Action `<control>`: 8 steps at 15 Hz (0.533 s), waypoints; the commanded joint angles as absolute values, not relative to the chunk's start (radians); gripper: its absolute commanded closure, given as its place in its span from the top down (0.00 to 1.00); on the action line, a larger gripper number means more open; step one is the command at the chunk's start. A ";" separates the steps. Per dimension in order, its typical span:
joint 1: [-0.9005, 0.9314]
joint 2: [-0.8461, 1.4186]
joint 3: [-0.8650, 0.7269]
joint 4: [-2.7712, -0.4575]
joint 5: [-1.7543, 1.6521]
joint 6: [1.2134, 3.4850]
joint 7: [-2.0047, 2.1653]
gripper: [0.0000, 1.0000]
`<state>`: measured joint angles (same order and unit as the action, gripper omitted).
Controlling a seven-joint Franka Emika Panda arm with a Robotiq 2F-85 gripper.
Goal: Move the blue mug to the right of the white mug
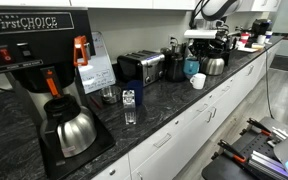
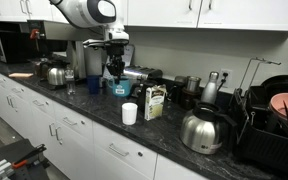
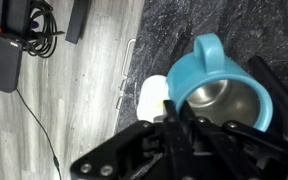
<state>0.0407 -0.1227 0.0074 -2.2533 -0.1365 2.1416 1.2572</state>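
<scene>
The blue mug (image 3: 222,90) is seen from directly above in the wrist view, handle pointing away from the gripper (image 3: 184,125), with the fingers straddling its near rim. The fingers are clamped on the wall. In an exterior view the gripper (image 2: 115,72) is seen over the blue mug (image 2: 120,88), which lies back from the front edge of the countertop (image 2: 84,112); whether it rests on the surface cannot be told.

The white mug (image 2: 130,113) is noted nearer the front edge, apart from the blue one. In the wrist view it (image 3: 152,97) shows just past the blue rim.

Judgement: the grasp-and-carry step is in hand. One finger should be kept inside the rim and one outside, clear of the handle. The lift should be kept vertical and the mug level during transfer. A path clear of the white mug and the carton (image 2: 155,101) is advised, with release only once the base is seated.
</scene>
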 commanded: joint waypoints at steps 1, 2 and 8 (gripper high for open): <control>0.022 -0.123 0.026 -2.252 -0.133 2.139 1.255 0.09; 0.022 -0.123 0.026 -2.252 -0.133 2.139 1.255 0.09; 0.011 -0.151 0.012 -2.244 -0.110 2.104 1.229 0.02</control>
<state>0.0375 -0.1256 0.0087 -2.2547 -0.1359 2.1409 1.2572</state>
